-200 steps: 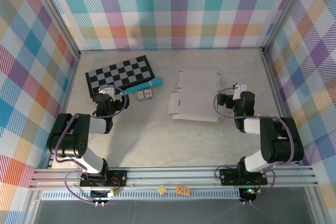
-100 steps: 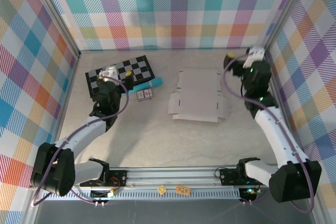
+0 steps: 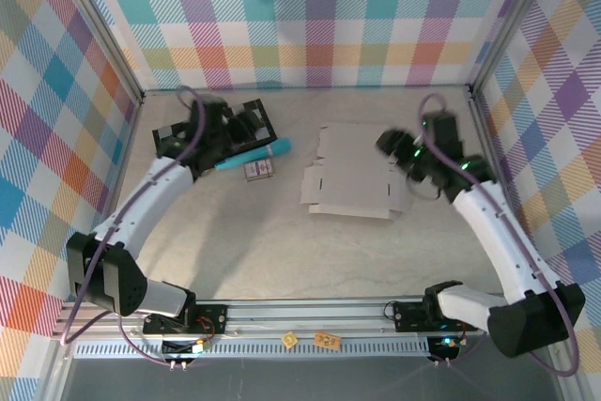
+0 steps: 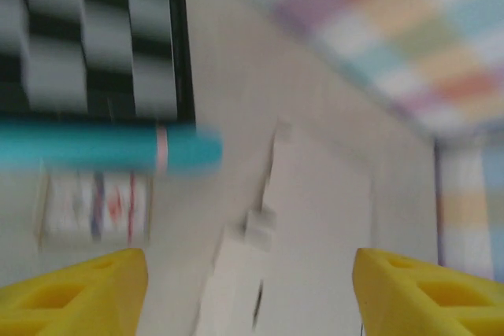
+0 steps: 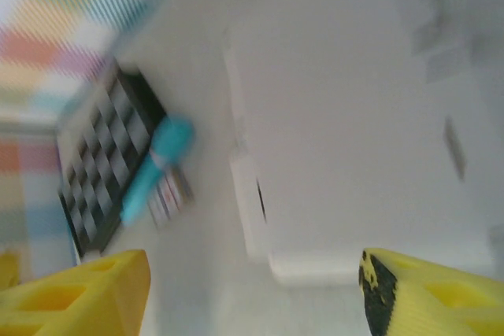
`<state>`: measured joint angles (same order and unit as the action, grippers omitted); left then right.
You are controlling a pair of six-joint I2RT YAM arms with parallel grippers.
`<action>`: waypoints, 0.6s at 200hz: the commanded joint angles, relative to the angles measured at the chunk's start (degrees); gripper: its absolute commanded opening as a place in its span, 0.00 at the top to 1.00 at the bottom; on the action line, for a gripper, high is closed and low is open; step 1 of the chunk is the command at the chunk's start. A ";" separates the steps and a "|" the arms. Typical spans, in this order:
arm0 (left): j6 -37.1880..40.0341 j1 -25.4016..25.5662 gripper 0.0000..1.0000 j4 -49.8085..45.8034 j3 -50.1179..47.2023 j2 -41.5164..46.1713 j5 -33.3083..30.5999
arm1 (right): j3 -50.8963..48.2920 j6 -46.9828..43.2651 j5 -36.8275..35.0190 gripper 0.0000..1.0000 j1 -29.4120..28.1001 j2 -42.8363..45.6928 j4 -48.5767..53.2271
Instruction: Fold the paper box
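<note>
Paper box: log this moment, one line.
paper box: flat, unfolded; left pincer: open, over checkerboard; right pincer: open, at box's right edge; held: nothing

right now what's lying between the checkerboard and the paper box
In the top view, a teal tube and a small printed card lie by the checkerboard; from them to the paper box the table is bare.

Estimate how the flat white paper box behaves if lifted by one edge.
The paper box is a thin creased sheet lying flat, so it probably sags at its creases. It looks light, likely sliding on the smooth table when pushed. Small edge flaps may snag.
</note>
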<state>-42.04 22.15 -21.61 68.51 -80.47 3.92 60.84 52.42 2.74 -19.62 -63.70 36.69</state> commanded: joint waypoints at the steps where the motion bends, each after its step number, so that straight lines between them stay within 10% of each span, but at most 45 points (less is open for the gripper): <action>1: -2.91 6.59 0.36 -0.40 -6.04 1.57 6.01 | -13.55 18.38 3.48 0.31 -5.88 7.26 -8.98; 44: -2.21 15.47 0.46 11.63 -16.93 3.88 7.41 | -32.78 34.33 2.94 0.34 -9.32 6.27 -31.27; 120: -2.31 16.52 0.48 15.01 -22.86 6.75 7.76 | -44.46 42.33 -2.30 0.43 -9.74 -1.73 -54.32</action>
<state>-44.36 38.24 -8.62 46.52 -74.87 10.55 17.52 90.98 2.98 -28.95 -62.74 -6.31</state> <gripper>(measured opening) 0.523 0.582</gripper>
